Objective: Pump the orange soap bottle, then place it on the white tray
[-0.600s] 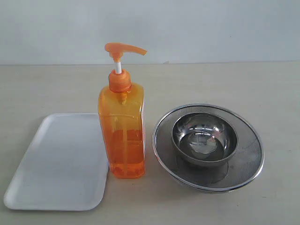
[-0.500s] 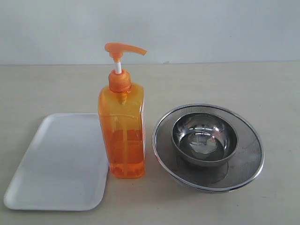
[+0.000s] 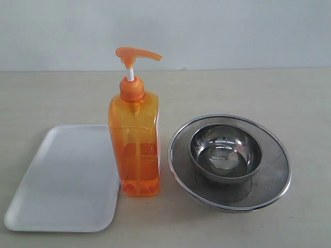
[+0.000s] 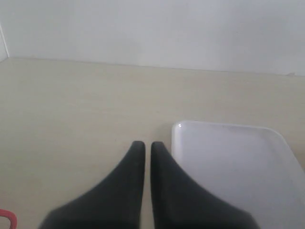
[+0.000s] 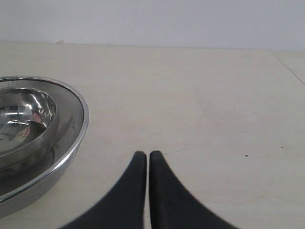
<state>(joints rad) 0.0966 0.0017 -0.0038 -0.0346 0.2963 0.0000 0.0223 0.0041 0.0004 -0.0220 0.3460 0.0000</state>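
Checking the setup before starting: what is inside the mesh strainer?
A round steel bowl sits upright inside the mesh strainer; nothing shows in the bowl but reflections. The mesh beneath the bowl is covered, so anything under it cannot be seen.

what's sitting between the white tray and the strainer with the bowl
The orange soap bottle stands upright between the white tray and the strainer, as the exterior view shows.

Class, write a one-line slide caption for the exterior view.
Orange soap bottle stands upright between white tray and steel bowl in mesh strainer.
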